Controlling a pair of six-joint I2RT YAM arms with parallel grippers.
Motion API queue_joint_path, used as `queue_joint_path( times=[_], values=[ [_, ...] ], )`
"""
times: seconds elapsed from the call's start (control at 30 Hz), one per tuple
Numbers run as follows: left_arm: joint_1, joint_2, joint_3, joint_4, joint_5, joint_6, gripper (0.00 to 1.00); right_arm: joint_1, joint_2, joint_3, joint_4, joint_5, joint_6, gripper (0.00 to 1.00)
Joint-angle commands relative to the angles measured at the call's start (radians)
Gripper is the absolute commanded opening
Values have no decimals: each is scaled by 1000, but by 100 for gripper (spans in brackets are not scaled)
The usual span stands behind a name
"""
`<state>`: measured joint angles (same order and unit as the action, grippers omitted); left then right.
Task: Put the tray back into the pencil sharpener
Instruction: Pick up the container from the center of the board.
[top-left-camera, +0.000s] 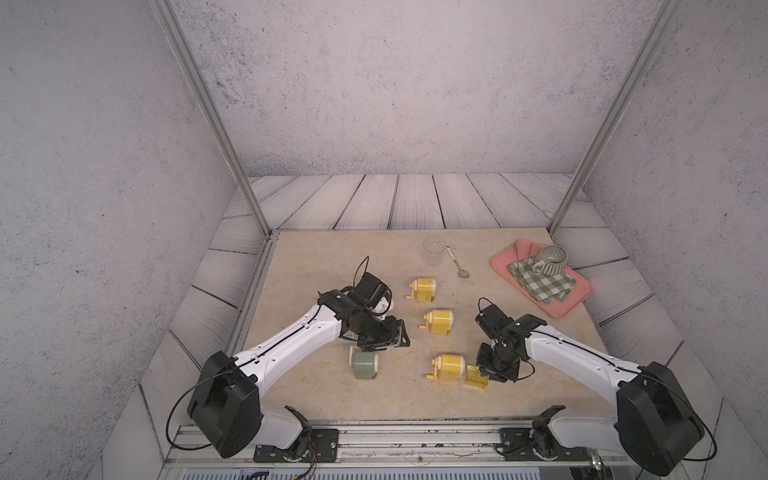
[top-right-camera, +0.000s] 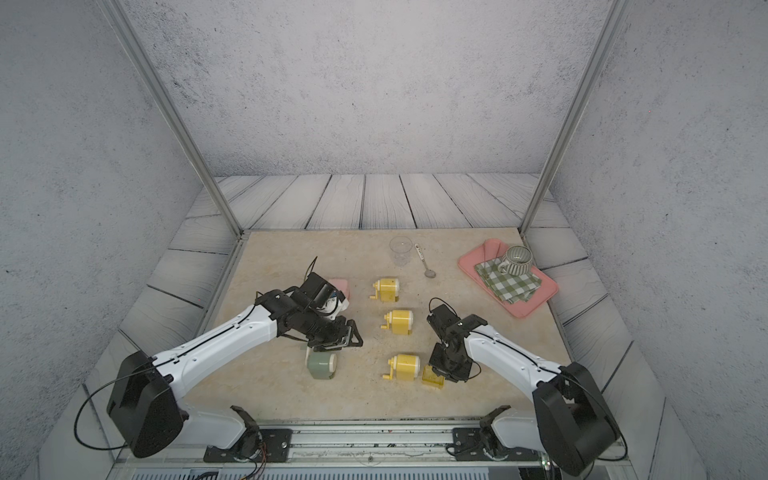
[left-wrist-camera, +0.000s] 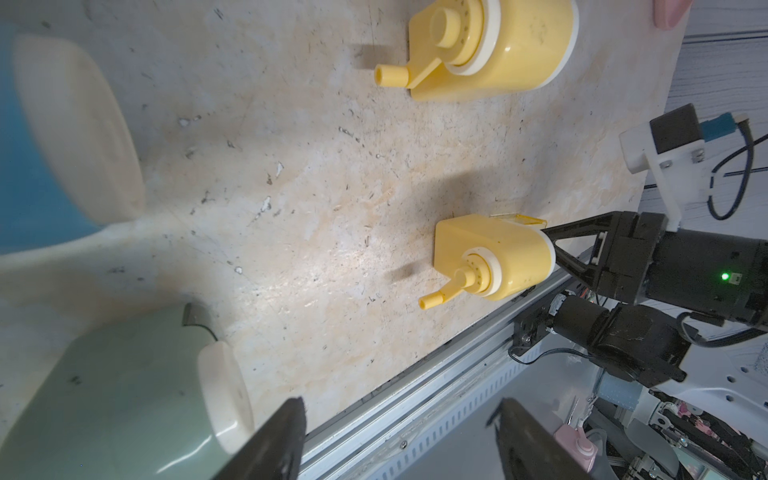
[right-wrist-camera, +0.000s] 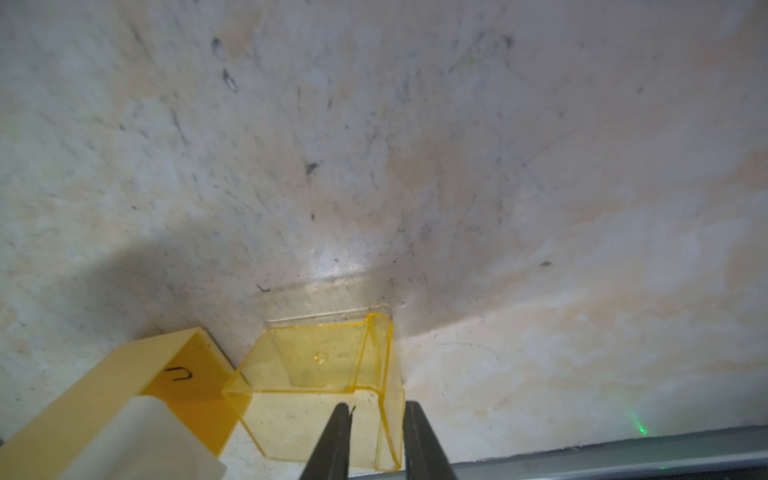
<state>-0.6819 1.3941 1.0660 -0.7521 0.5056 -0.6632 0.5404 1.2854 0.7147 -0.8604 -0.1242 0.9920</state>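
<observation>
The tray (right-wrist-camera: 324, 395), clear yellow plastic, sits outside the pencil sharpener (right-wrist-camera: 124, 395) on the table (top-left-camera: 332, 395), just to the right of the sharpener's near-right end and close to the table's near edge. In both top views it shows as a small yellow box (top-left-camera: 476, 377) beside the nearest yellow sharpener (top-left-camera: 449, 365).

The right gripper (right-wrist-camera: 378, 409) is down over the tray. Its jaws stand only a little apart, one finger (right-wrist-camera: 338, 440) inside the tray and the other outside its right wall. I cannot tell whether they already press on that wall.

The left gripper (left-wrist-camera: 399, 409) hangs above a green sharpener (top-left-camera: 365, 363) at the near left, with its fingers spread wide and nothing between them.

Two more yellow sharpeners (top-left-camera: 424, 289) (top-left-camera: 440, 321) stand farther back in a row. At the far right lies a pink platter (top-left-camera: 582, 297) carrying a checked cloth (top-left-camera: 544, 282) and a striped mug (top-left-camera: 550, 259), and a clear glass (top-left-camera: 434, 250) and a spoon (top-left-camera: 457, 262) sit to its left.
</observation>
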Motion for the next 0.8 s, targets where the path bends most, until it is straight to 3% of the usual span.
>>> queue_joint_path(
  times=[0.0,0.13,0.47,0.77],
  values=[
    [-2,5,12,2,5,-5,75,4,4,-12,-12,12,-10,23],
    [-2,5,13,5,6,-8,75,4,2,-27,-10,14,-12,16],
    [-2,7,12,11,6,-15,75,4,0,-36,-13,25,-28,11],
    [-28,25,-25,107,48,-70,77,4,-16,59,-155,82,-102,3]
  ],
)
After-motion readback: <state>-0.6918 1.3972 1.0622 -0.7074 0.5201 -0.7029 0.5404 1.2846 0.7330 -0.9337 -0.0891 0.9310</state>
